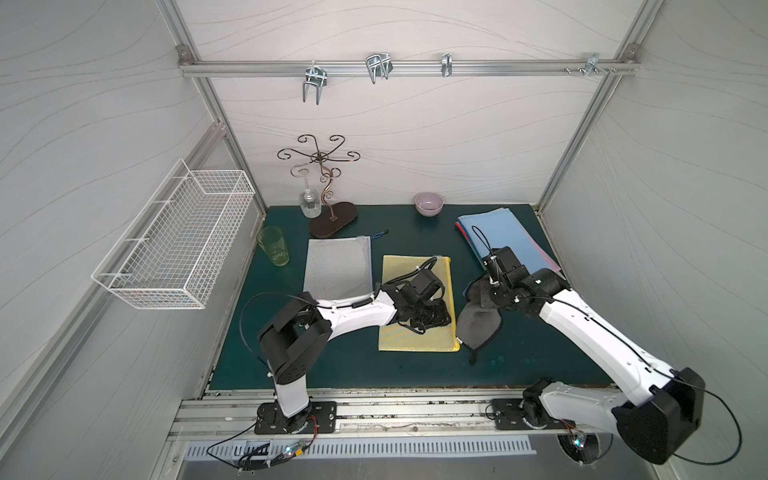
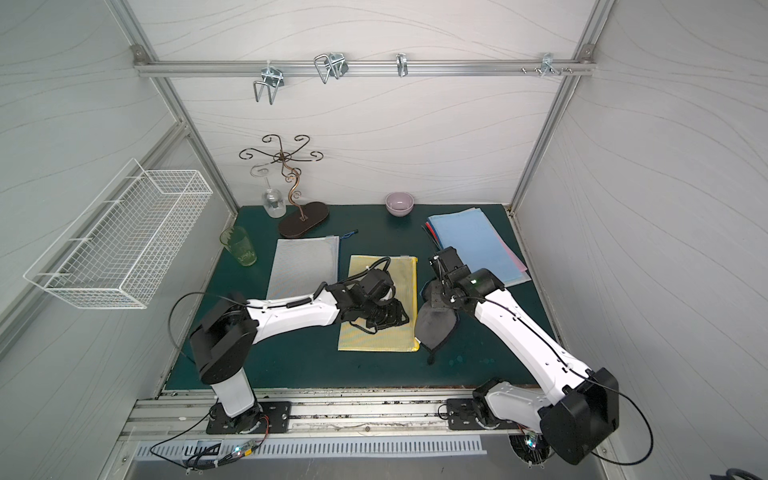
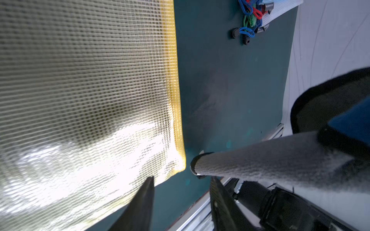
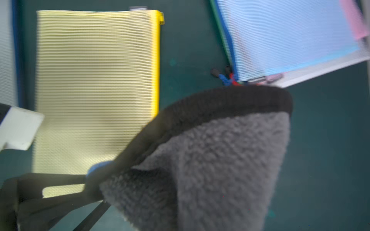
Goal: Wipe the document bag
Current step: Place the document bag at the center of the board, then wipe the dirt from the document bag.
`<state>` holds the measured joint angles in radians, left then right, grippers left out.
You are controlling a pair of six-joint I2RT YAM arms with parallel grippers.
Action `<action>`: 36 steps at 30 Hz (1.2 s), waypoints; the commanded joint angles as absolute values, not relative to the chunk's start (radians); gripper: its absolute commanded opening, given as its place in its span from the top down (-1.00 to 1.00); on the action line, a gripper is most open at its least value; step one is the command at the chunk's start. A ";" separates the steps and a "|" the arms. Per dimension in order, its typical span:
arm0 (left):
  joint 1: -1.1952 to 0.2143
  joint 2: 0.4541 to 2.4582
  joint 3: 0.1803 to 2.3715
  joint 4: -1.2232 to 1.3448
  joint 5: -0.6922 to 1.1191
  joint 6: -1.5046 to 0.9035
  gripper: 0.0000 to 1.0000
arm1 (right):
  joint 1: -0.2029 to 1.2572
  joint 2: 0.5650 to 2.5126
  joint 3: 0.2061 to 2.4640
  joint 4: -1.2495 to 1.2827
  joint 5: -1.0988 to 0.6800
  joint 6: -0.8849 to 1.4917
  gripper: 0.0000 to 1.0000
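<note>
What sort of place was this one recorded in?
Probably a purpose-built robot test booth, not a real office: white panels in an aluminium frame, a green mat with staged props like the yellow document bag, and a wire basket on the wall.

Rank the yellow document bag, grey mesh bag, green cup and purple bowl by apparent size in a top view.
1. yellow document bag
2. grey mesh bag, close behind; the left arm hides part of both, so that order is unsure
3. green cup
4. purple bowl
</note>
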<state>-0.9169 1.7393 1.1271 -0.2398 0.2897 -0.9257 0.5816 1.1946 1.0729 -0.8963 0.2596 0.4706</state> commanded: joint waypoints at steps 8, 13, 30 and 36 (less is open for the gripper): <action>-0.766 1.654 0.806 -0.223 0.307 -1.028 0.91 | 0.655 1.693 1.254 -0.638 -0.160 0.426 1.00; -0.727 1.668 0.745 -0.171 0.305 -1.062 0.93 | 0.644 1.976 1.466 -0.609 -0.250 0.378 1.00; -0.697 1.662 0.657 -0.071 0.296 -1.131 0.96 | 0.668 2.129 1.584 -0.753 -0.232 0.376 1.00; -0.693 1.670 0.656 -0.059 0.308 -1.123 0.96 | 0.656 1.903 1.180 -0.812 -0.112 0.470 1.00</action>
<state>-0.7002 1.6203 0.6838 -0.0177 0.3771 -1.1149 0.7082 1.9610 1.3132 -0.6716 -0.1947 0.4080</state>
